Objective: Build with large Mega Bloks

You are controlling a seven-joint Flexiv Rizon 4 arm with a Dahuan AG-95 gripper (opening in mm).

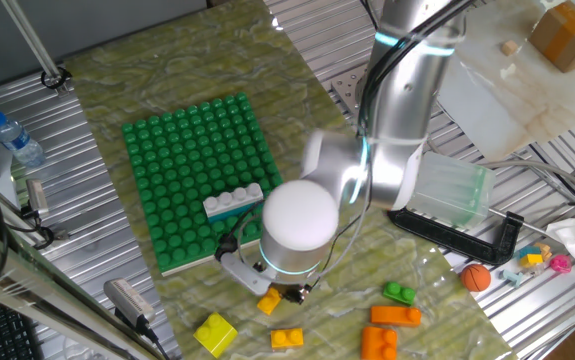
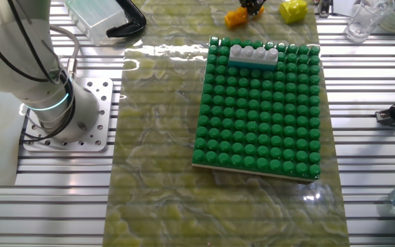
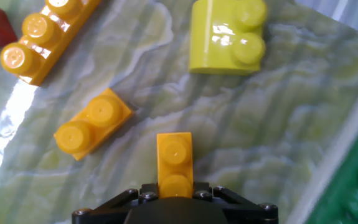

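gripper (image 3: 175, 193) is sitting at the bottom centre of the hand view, with a small yellow-orange two-stud brick (image 3: 174, 163) running straight up out of its nose. the jaws are clamping that brick, but whether it is lifted off the mat, i cannot tell. the brick is appearing rigid, light, glossy plastic; the smooth side walls are looking like the fair place to pinch, below the studs, and the sheen is suggesting it may slip if held off-centre.

moving outward, a second two-stud orange brick (image 3: 92, 124) is lying at an angle left of centre on the green marbled mat (image 3: 278, 118), apart from the first. beyond it a long orange brick (image 3: 45, 37) is running across the upper left corner, and a larger yellow block (image 3: 227, 36) is standing at upper centre-right.

in the fixed view from behind the arm, the green studded baseplate (image 1: 182, 160) is filling the centre-left, carrying a white four-stud brick over teal (image 1: 233, 201) near its lower edge. more orange bricks (image 1: 395, 316) and a green brick (image 1: 400, 293) are lying at lower right.

farthest out, a small orange ball (image 1: 476, 277) is resting by the right edge.
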